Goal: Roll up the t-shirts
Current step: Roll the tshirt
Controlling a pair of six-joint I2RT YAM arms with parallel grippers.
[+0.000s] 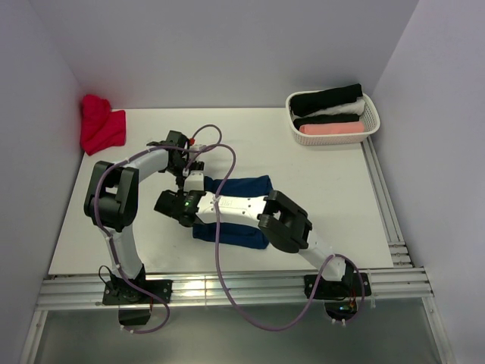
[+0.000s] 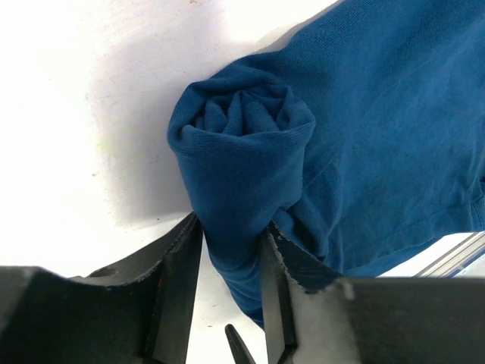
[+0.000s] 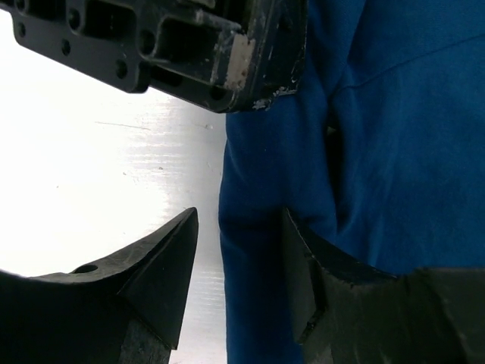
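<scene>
Between the left claw (image 2: pixel 231 227) fingers: rolled end of navy t-shirt (image 2: pixel 242 152), pinched on both sides, coil loose. Just beside, right claw (image 3: pixel 239 220): jaws apart astride the shirt's edge, one finger clear of cloth (nothing held). Beyond both: unrolled remainder flat on table (image 2: pixel 68 114). Step judged: rolling, partway. Next: even grip, roll turned onward squarely. Brands, writing: none legible.

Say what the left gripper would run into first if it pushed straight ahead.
The left gripper meets the navy t-shirt at once: its rolled end sits between the fingers, likely squeezed.
</scene>
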